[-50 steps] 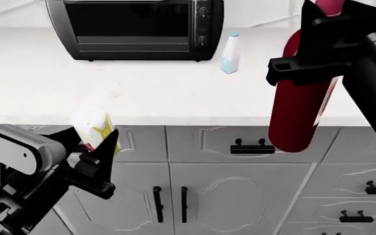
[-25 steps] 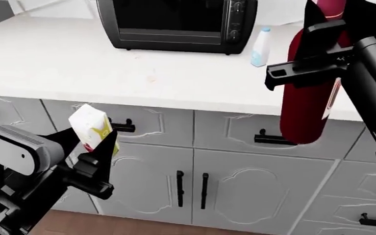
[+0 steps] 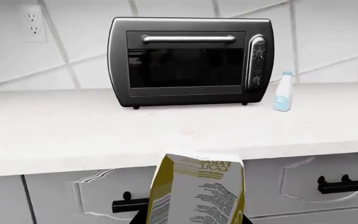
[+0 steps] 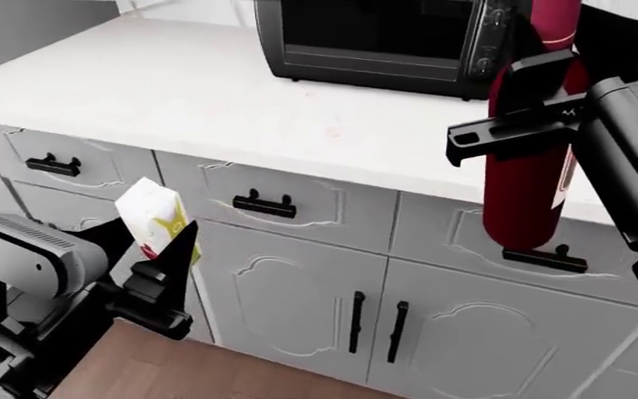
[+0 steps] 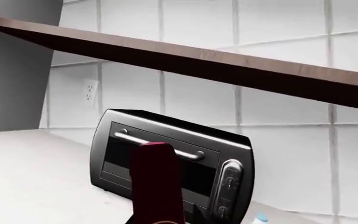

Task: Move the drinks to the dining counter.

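Observation:
My left gripper (image 4: 161, 249) is shut on the small white carton (image 4: 155, 216) with yellow-green print, held upright in front of the light-grey cabinets; the carton also fills the near part of the left wrist view (image 3: 197, 189). My right gripper (image 4: 518, 125) is shut on the tall dark-red wine bottle (image 4: 530, 179), held upright at the right, above the counter's front edge; its neck shows in the right wrist view (image 5: 157, 182). The small pale plastic bottle (image 3: 283, 91) with a light-blue label stands on the marbled countertop beside the toaster oven. The dining counter is out of view.
A black toaster oven (image 4: 391, 37) stands at the back of the faintly marbled white countertop (image 4: 163, 91). Light-grey cabinet fronts with black handles (image 4: 263, 204) are below it. A brown wall shelf (image 5: 228, 70) hangs above. Wooden floor (image 4: 219, 374) shows at the bottom.
The view has swung left and pulled back: the counter, toaster oven and cabinets have shifted right and the floor has come into sight. Both grippers keep their holds on carton and wine bottle.

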Robot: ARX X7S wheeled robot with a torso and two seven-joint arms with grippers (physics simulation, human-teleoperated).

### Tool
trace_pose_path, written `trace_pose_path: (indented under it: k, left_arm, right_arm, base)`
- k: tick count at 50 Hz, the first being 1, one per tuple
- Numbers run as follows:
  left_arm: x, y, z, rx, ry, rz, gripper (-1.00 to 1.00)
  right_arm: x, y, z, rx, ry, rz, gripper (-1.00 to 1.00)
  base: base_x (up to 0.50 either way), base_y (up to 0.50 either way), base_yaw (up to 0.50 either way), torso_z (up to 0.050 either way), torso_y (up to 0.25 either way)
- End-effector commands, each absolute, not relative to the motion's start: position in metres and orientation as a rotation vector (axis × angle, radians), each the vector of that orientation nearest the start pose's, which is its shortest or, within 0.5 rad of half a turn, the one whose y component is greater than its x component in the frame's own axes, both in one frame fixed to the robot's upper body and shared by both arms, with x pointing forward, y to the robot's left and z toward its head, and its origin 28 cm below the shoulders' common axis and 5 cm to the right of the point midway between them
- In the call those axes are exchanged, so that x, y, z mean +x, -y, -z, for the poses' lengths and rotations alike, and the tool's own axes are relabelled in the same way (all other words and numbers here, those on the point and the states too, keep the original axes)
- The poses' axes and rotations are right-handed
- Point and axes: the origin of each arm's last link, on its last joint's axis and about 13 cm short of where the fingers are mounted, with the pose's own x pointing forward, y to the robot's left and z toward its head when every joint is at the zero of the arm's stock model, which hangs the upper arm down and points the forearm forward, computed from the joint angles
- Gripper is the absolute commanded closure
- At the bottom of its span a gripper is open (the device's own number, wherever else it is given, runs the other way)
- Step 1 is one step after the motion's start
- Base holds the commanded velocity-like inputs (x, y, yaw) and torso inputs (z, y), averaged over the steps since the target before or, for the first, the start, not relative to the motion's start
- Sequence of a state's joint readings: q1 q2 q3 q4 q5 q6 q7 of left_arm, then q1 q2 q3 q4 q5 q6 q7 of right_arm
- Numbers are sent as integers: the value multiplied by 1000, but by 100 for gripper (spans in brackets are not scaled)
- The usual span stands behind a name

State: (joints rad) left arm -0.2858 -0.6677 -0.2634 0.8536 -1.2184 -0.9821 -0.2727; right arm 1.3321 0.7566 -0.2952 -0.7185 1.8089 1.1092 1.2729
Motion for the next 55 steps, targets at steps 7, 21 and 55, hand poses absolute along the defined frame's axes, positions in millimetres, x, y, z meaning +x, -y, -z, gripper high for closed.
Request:
trace_pose_path:
  k: [7, 21, 55]
  left_arm:
    - [178, -266, -210, -4, 49, 389, 100]
    - [173, -266, -218, 6, 67, 389, 100]
    - [167, -270, -217, -1, 79, 382, 100]
  right_arm:
    - [177, 114, -332, -228, 294, -45, 100]
    - [170, 116, -327, -235, 297, -37, 100]
    - [172, 110, -335, -266, 303, -48, 100]
  base:
    - [0, 0, 500, 0, 0]
    - [0, 0, 500, 0, 1]
    - [0, 0, 500, 1, 1]
